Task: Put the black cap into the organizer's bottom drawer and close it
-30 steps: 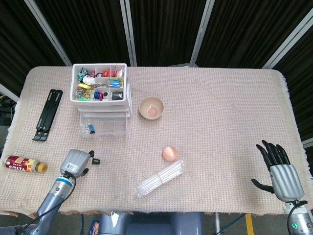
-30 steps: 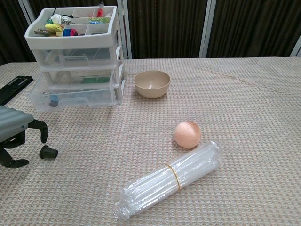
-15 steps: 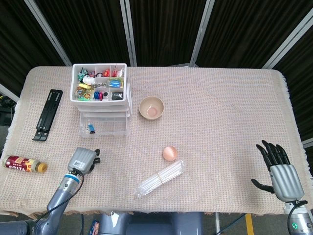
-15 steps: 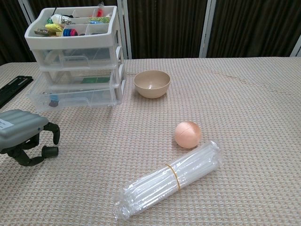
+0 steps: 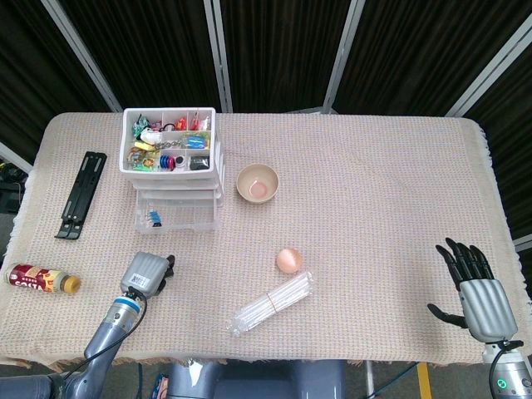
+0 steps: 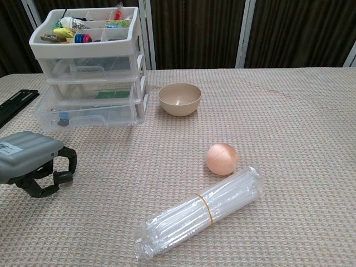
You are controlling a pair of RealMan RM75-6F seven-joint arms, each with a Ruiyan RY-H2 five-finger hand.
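Your left hand point(image 6: 34, 161) sits low over the desk point(image 6: 289, 139) near its front-left corner, and its fingers point(image 6: 68, 159) are curled down around the cap point(image 6: 63, 177). The cap is a small black piece lying on the cloth right under those fingertips, on the side of the hand that faces the straws. The fingers look to be touching it, but you cannot tell from either view whether they have truly closed on it or only cage it. In the head view the cap still shows at the fingertips.

From there the bottom drawer point(image 6: 92, 117) lies straight ahead, towards the far-left corner, with bare cloth between. It stands pulled out from the organizer point(image 6: 89, 67), its open top facing up, so your carry is a short run forward and slightly up over its front lip.

Your right hand point(image 5: 478, 293) is well apart at the front-right corner, fingers spread and holding nothing; the left is plainly the nearer one for this.
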